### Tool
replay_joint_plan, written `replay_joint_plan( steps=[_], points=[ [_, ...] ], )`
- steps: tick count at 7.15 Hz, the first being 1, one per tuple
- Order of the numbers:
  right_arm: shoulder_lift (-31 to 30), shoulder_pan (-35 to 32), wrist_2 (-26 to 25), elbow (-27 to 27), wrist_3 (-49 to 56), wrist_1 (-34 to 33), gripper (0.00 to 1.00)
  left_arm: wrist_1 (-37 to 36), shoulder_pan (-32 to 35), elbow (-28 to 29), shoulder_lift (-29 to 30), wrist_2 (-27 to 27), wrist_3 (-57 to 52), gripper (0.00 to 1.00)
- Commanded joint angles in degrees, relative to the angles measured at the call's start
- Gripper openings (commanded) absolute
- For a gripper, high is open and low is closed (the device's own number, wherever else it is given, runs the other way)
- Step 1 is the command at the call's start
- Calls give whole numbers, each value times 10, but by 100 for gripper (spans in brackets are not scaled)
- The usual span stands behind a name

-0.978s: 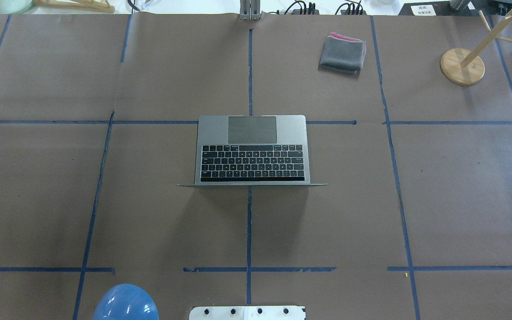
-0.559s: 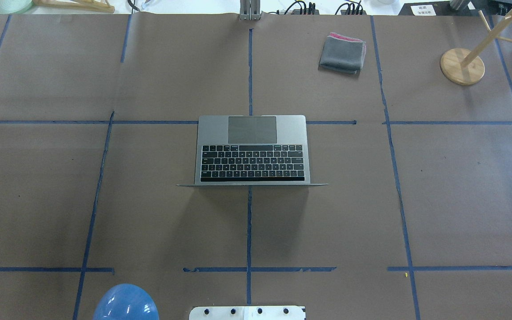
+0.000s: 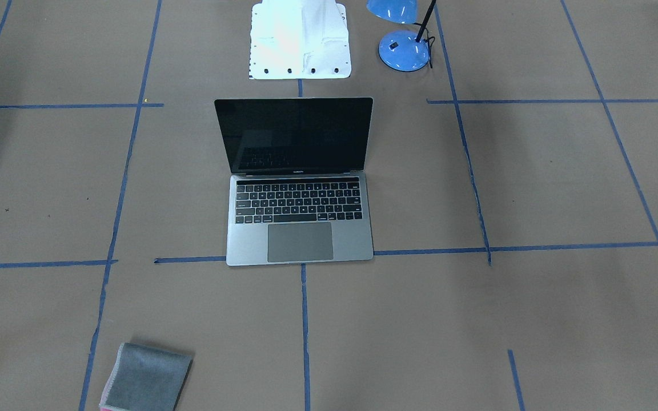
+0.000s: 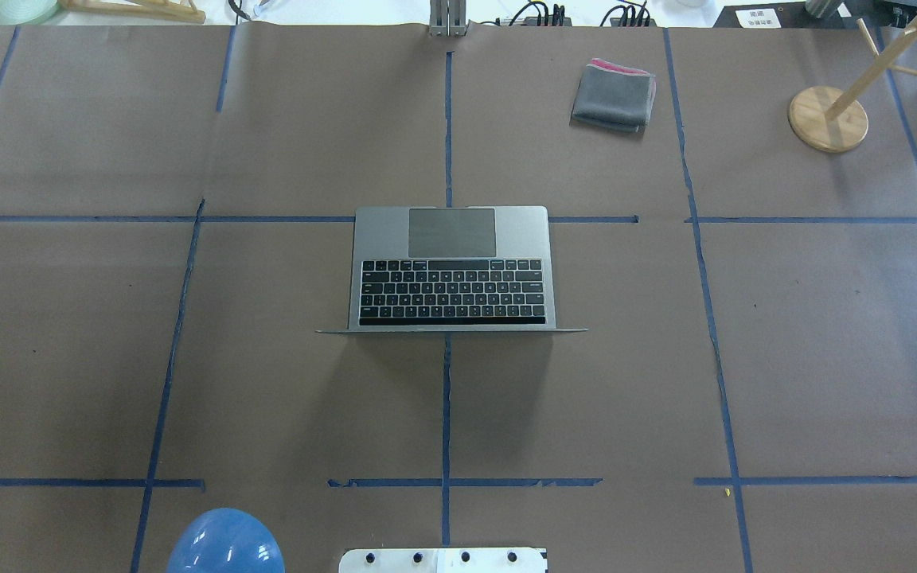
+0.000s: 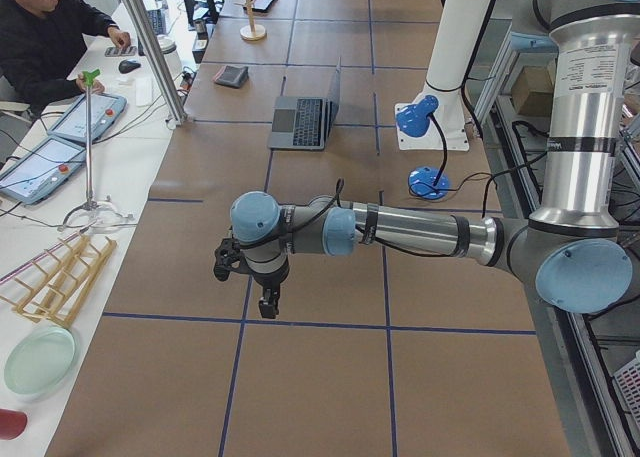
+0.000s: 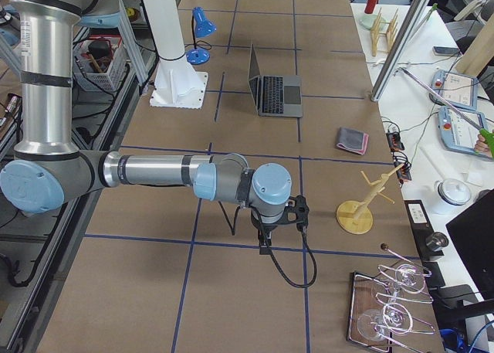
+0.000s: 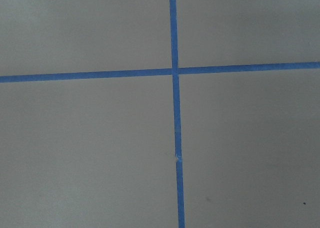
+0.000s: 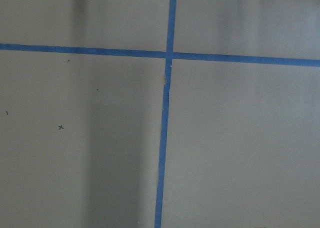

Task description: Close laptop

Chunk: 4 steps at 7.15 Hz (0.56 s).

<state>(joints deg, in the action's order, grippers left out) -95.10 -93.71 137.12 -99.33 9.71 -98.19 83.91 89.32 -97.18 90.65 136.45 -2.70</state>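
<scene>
Here: laptop (image 4: 452, 270) open; cloth (image 4: 613, 95), lamp (image 3: 403, 50), probable mug-stand (image 4: 828, 119) apart.

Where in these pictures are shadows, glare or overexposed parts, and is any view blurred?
Overhead view: the laptop throws a soft shadow towards the robot; front-facing view: the white base is overexposed, the dark screen faintly mirrors the keys; right wrist view: a soft shadow band crosses the paper; left wrist view: even light, sharp tape.
</scene>
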Motion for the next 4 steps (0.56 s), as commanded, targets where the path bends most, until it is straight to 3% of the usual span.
replay_joint_plan(
  steps=[1,3,4],
  points=[
    [16,25,-7,-59,0,-6,100,-9,-3,-44,34,35,32,100],
    [25,34,27,-86,-39,-2,100,-17,-46,-143,58,39,189,100],
    [27,60,51,-111,-139,-1,100,-17,-102,-202,63,41,292,100]
  ],
)
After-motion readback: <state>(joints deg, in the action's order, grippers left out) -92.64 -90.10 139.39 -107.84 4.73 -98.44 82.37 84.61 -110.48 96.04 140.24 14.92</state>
